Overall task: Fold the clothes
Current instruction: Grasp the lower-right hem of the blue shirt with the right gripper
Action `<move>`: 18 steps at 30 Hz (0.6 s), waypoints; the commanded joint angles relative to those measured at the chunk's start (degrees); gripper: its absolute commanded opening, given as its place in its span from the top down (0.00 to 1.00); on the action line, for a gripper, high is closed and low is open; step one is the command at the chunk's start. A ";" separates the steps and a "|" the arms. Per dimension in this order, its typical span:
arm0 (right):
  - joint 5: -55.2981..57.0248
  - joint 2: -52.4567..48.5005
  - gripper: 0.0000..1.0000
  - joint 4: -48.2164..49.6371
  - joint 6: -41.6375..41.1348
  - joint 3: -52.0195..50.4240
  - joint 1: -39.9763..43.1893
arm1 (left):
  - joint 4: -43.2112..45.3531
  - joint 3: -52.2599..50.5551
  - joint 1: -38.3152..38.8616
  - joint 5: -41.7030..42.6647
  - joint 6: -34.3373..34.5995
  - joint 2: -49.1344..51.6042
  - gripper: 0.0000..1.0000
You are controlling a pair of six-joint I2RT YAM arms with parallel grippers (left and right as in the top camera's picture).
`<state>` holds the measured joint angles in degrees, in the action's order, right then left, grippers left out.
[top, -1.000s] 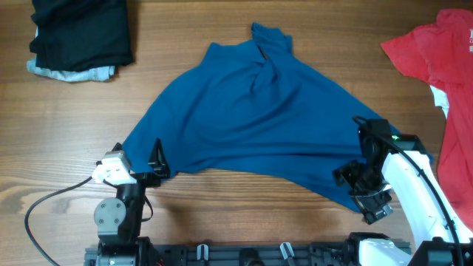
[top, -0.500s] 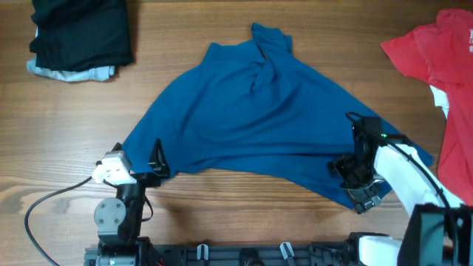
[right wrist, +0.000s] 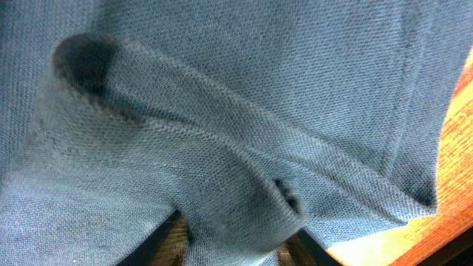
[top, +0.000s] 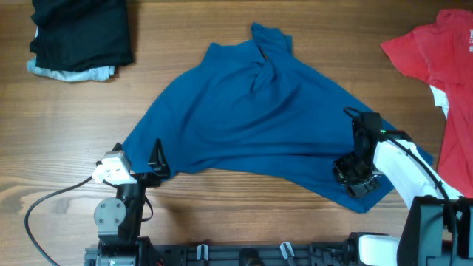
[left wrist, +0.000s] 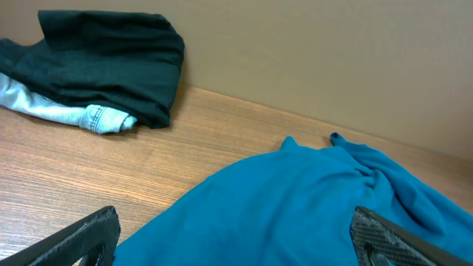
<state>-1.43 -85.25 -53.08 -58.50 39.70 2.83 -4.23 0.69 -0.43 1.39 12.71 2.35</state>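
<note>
Shifted inward, the right claw (top: 353, 171) now pinches a fold of the blue shirt (top: 251, 118) (near the desk (top: 222, 214) front-right corner). The left claw (top: 139, 159) gapes at its left hem.

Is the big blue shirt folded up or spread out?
Spread out, not folded. The blue shirt lies wide and rumpled on the table; only a small ridge near its corner is pinched in the right gripper.

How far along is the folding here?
Done: only the black and pale-blue pile looks stacked. In hand: the right gripper pinches a ridge of the blue shirt near its lower right corner; the left gripper hangs open, empty. Left: the blue shirt lies spread unfolded, the red shirt crumpled.
</note>
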 commanded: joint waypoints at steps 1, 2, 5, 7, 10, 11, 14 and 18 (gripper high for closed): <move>1.75 -0.66 0.73 -0.72 -2.14 0.81 0.04 | -0.09 -0.37 0.28 0.44 -0.70 -0.35 0.00; 1.81 -0.22 0.77 -1.40 -3.63 0.81 0.04 | -0.09 -0.37 0.28 0.44 -0.72 -0.35 0.00; 1.81 3.52 0.96 -3.19 -3.85 1.25 0.04 | -0.09 -0.37 0.28 0.44 -0.72 -0.35 0.00; 1.79 7.50 0.96 -5.90 -4.48 3.04 0.02 | -0.09 -0.37 0.28 0.44 -0.72 -0.35 0.00; 1.77 18.51 0.96 -13.68 1.53 10.75 0.02 | -0.09 -0.37 0.28 0.44 -0.70 -0.35 0.00; 1.77 21.20 0.96 -15.12 3.63 12.24 0.02 | -0.09 -0.37 0.28 0.44 -0.72 -0.35 0.00; 0.87 25.53 0.96 -16.83 6.03 12.87 0.02 | -0.09 -0.37 0.28 0.44 -0.70 -0.35 0.00; -1.49 27.91 0.96 -21.86 8.13 12.87 0.02 | -0.09 -0.37 0.28 0.44 -0.70 -0.35 0.00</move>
<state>-1.76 -58.78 -72.90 -52.84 52.01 2.83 -4.25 0.69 -0.43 1.39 12.71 2.35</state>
